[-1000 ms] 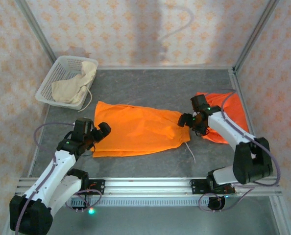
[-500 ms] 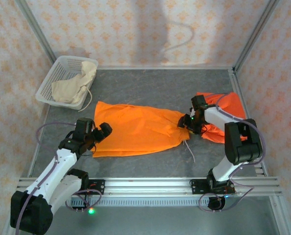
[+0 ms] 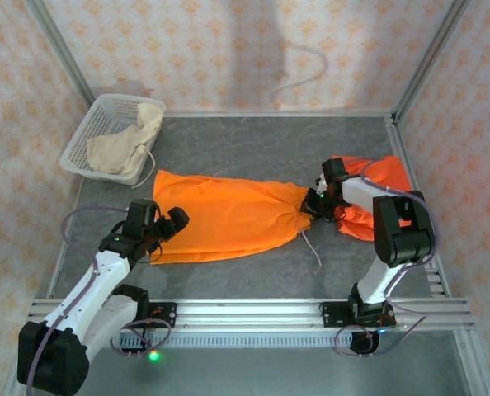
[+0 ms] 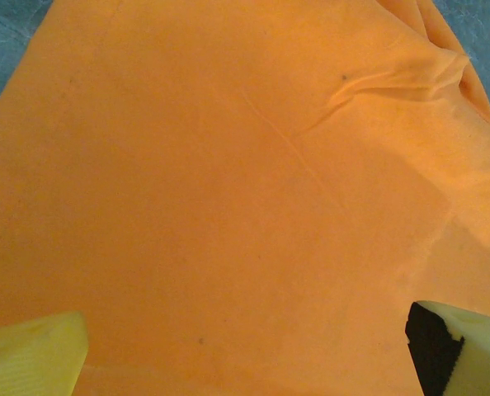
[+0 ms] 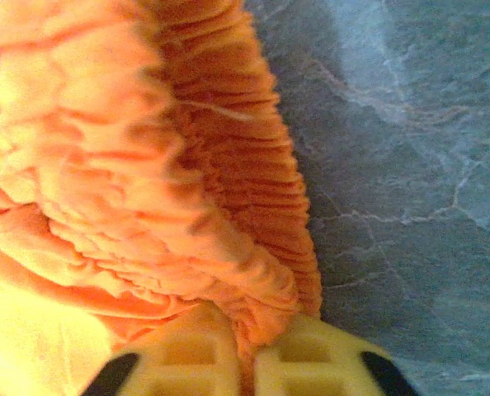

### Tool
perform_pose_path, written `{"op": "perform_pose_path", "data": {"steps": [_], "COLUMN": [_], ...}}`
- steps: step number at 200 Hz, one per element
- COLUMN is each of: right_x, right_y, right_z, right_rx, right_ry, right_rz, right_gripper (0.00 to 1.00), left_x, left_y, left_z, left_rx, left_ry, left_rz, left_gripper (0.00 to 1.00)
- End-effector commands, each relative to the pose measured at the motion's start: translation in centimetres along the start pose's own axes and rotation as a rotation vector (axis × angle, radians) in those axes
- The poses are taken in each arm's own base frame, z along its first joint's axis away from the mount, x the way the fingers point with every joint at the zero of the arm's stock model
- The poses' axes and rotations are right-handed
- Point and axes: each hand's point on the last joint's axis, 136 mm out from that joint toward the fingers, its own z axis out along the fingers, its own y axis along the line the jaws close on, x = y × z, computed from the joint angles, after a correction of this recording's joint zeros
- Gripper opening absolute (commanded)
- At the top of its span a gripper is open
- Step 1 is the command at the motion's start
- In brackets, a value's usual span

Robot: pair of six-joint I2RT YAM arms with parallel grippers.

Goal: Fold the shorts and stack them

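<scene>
A: Where are the flat bright orange cloth shorts (image 3: 228, 216)?
B: Centre of the top view, on the grey desk (image 3: 253, 148). Right tool (image 5: 247, 363) pinches their gathered waistband (image 5: 228, 165); left tool (image 3: 172, 221), spread wide, sits at their lower-left corner.

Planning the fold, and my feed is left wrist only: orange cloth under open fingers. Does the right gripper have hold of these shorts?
Observer: Yes. The right gripper is shut on the gathered waistband of the spread orange shorts, with cloth pinched between its pads.
Operator: Where is my gripper on them?
Observer: The left gripper is over their left end, opposite the right one.
Operator: Where's the cream pair?
Observer: The cream shorts lie in the white basket at the far-left corner, draped over its rim.
</scene>
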Motion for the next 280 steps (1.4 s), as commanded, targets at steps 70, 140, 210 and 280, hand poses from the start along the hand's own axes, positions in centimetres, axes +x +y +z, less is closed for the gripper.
{"op": "perform_pose_path", "data": {"steps": [70,140,210,280], "right_x": [-1.5,-3.1,-5.1,-6.7], "right_y": [-1.8,-1.9,-1.8,0.3], "right_z": [-2.9,-12.2,-18.7,-23.7], "right_rx": [0.192,0.45,0.687,0.981], "right_ry": [-0.094,-0.233,-0.306,-0.373], "right_rz": [-0.073,-0.226,-0.32,-0.465], "right_gripper": [0.0,0.0,0.0,0.0], "left_x": [-0.5,-0.5,-0.5,-0.5], "left_y": [-0.3,-0.2,-0.3,-0.4], "left_z": [-0.4,-0.9,-1.3,-1.3], "left_rx": [0.014,0.02,0.029,0.027], "left_ry": [-0.025,-0.031,-0.039,-0.038], "left_rz": [0.008,0.005,0.0,0.006], "left_gripper": [1.0,1.0,1.0,1.0]}}
